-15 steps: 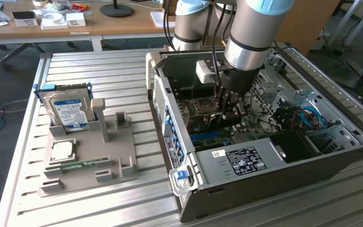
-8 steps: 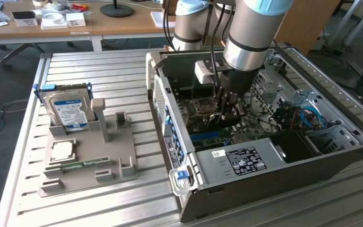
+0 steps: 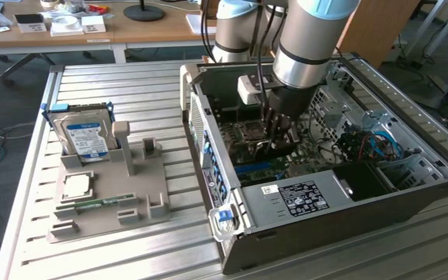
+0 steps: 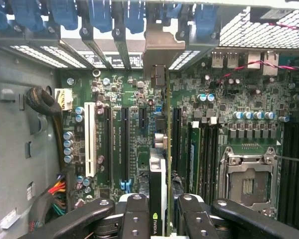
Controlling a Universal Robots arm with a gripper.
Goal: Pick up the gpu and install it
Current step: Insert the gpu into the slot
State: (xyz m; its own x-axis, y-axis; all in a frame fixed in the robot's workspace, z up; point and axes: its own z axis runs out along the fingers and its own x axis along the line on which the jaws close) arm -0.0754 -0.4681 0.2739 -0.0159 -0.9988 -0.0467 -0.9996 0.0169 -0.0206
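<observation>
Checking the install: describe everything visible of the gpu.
The gpu is a thin green circuit board seen edge-on, with a dark face bearing a green logo and a silver metal end bracket. It stands on edge over the motherboard, bracket at the rear slot openings. The gripper is shut on it, fingers on both faces. Whether it sits in a slot cannot be told.

A blue-labelled hard drive [image 3: 84,137] is standing upright in a grey holder tray [image 3: 150,181], which is lying on the slatted metal table [image 3: 123,93]; a square processor chip [image 3: 77,186] and a narrow green memory stick [image 3: 100,203] are resting on that tray, while a wooden desk [image 3: 130,29] is standing behind
</observation>
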